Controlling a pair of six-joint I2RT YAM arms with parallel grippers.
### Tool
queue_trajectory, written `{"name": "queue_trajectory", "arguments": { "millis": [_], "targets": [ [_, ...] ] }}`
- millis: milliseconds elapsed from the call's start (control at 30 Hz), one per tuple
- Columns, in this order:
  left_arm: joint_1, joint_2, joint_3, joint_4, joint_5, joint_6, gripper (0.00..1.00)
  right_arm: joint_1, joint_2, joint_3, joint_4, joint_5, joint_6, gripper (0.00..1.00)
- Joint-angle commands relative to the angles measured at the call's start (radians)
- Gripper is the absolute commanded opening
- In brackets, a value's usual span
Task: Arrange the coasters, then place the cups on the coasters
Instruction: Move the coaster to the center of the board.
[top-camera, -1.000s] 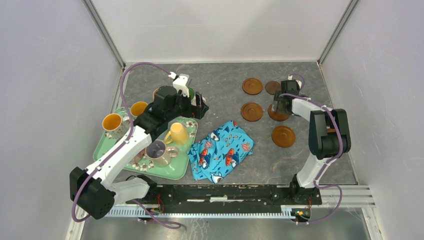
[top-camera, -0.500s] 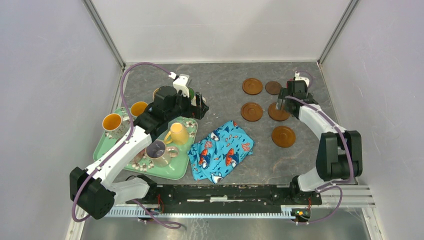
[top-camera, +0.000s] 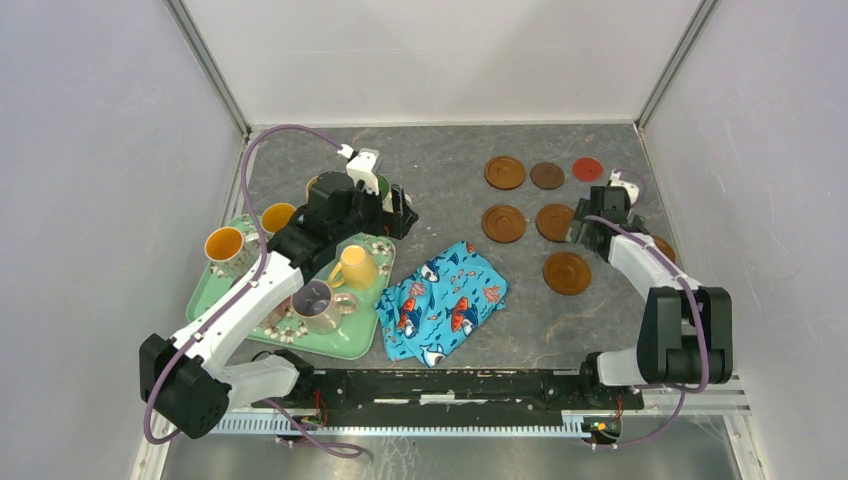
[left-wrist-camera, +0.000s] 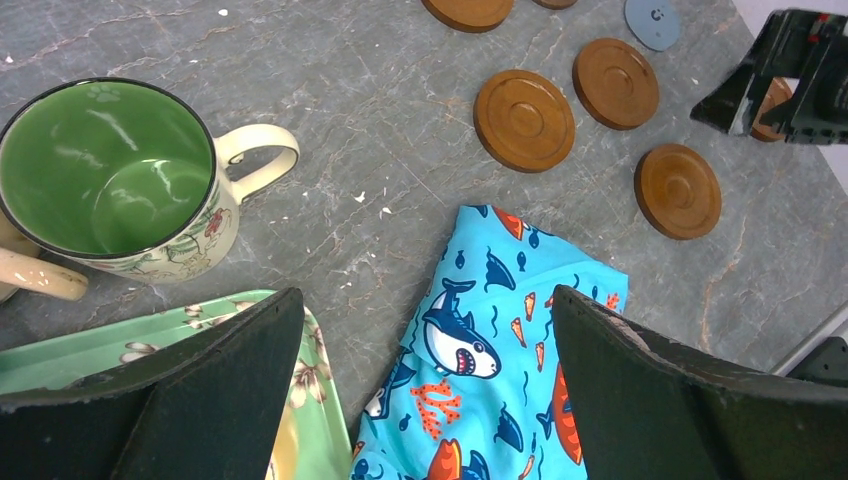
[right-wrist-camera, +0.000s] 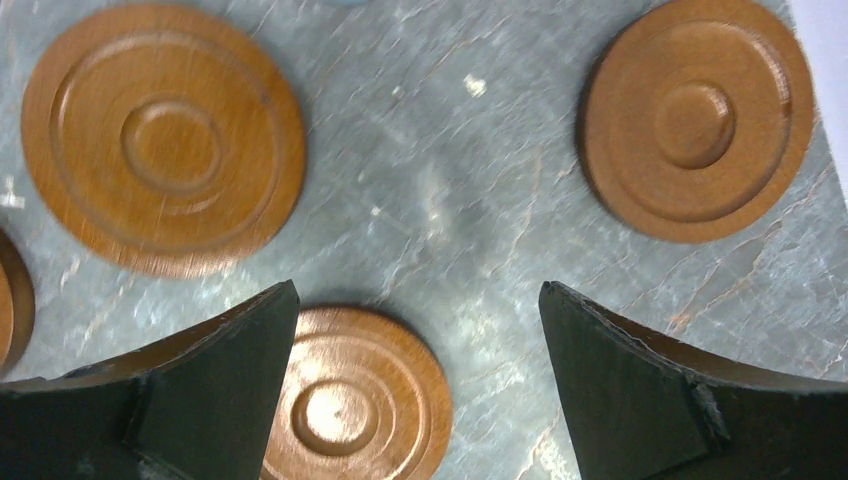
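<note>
- Coasters lie flat on the grey stone-look table top (top-camera: 450, 150), all in its 1–3 o'clock sector.
- Far row, running 9 to 3 o'clock: ringed brown wooden coaster (top-camera: 504, 172), smaller dark brown disc (top-camera: 546, 175), red round disc (top-camera: 587, 168).
- Second row: second ringed brown coaster (top-camera: 503, 223), with a third brown coaster (top-camera: 554, 222) at its 3 o'clock. A lone brown coaster (top-camera: 567, 272) sits at 6 o'clock of that one.
- Half-hidden brown disc (top-camera: 662, 247) shows past the right forearm, near the table's 3 o'clock edge.
- Right gripper (top-camera: 583, 225) — fingers spread wide, gripping nothing, hovering at 3 o'clock of the second row. Its wrist view shows a brown coaster on the table below the gap.
- Left gripper (left-wrist-camera: 425, 380) — fingers spread wide, empty, above the table top just beyond the tray's far right corner.
- Cream floral ceramic mug with green inside (left-wrist-camera: 105, 165) stands upright directly on the table top, at 12 o'clock of the tray.
- Green floral tray (top-camera: 345, 345) at the table's 8 o'clock holds an orange-lined beige mug (top-camera: 225, 245), a yellow mug (top-camera: 355, 268) and a lilac-lined beige mug (top-camera: 318, 303), the yellow one upside down, the others upright.
- Second orange-lined mug (top-camera: 277, 215) is at the tray's 12 o'clock edge; can't tell if it is on the tray.
- Blue fish-print cloth (top-camera: 445, 300) lies crumpled just beside the tray, at its 3 o'clock.
</note>
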Motion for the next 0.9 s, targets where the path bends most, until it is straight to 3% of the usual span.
{"name": "queue_trajectory", "arguments": {
  "millis": [0,467,867],
  "targets": [
    [0.005,-0.005,0.002,0.042,0.028,-0.006,1.00,-0.070,0.069,0.111,0.094,-0.035,0.048,0.98],
    [0.005,-0.018,-0.003,0.046,0.020,-0.003,1.00,-0.158,0.545,0.610,0.102,-0.048,0.059,0.98],
    [0.005,-0.020,0.000,0.046,0.027,-0.004,1.00,-0.178,0.686,0.734,0.060,-0.034,0.024,0.98]
  ]
}}
